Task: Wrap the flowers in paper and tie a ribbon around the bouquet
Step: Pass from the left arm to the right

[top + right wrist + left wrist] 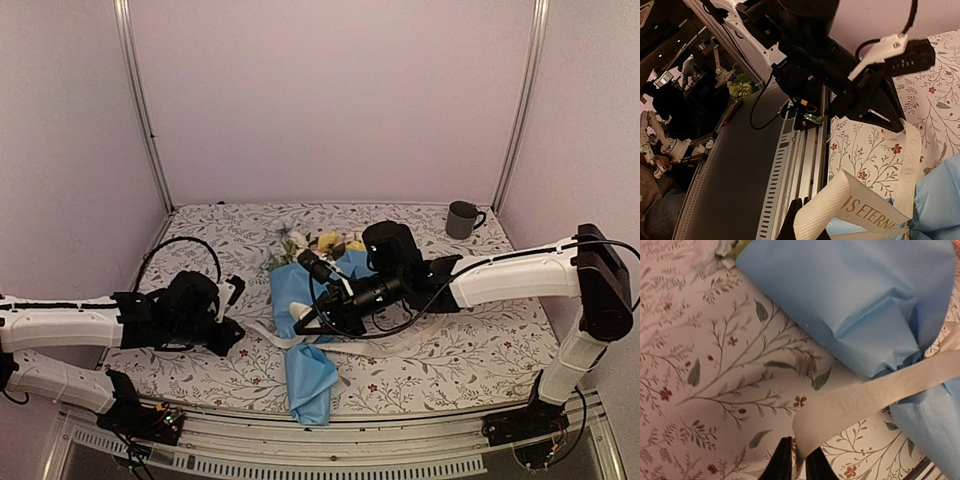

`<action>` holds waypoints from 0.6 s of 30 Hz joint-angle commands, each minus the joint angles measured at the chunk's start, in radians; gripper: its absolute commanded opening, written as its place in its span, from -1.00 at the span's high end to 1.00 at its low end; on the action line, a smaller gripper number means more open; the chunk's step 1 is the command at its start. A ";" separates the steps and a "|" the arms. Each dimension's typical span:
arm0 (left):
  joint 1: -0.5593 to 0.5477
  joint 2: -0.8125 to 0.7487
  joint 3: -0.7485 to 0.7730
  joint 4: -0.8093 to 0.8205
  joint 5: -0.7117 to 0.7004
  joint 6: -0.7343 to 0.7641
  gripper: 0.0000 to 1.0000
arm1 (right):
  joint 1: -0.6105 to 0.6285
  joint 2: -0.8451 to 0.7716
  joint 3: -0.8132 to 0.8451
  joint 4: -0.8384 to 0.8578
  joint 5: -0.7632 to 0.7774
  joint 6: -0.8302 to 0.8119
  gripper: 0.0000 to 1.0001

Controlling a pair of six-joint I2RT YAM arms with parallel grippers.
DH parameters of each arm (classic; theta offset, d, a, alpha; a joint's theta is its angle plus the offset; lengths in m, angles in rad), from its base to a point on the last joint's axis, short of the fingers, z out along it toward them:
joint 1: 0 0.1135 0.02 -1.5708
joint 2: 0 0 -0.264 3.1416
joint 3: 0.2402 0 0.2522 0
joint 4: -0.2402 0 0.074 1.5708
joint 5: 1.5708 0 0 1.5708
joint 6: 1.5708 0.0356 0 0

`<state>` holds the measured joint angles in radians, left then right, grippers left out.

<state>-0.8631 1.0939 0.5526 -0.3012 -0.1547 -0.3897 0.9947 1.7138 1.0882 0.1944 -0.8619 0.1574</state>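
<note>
At the middle of the flower-patterned cloth surface [470, 350] lies the light blue paper-cone bouquet [300, 292], with its blooms toward the far wall. The long cream-white woven ribbon [865, 395] meets its pinched waist. The left pincer [799, 464] is slightly open at one stretch of the ribbon. The right pincer [791, 225] is closed, seemingly on a fold of the other stretch, though its tips barely show. Tying is the step in hand. Next, the two ends must cross over the cone and draw snug without crushing the paper.

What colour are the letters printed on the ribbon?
Gold, on the cream-white ribbon; the right wrist view shows them best.
</note>
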 commanded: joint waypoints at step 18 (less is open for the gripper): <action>-0.530 -0.064 -0.057 0.409 -0.323 0.091 -0.22 | 0.028 -0.012 -0.085 0.115 0.039 0.337 1.00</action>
<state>-1.3525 0.9863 0.4858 -0.0322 -0.3069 -0.3466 1.0195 1.6943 0.9867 0.3363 -0.8577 0.4049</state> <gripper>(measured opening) 0.585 0.008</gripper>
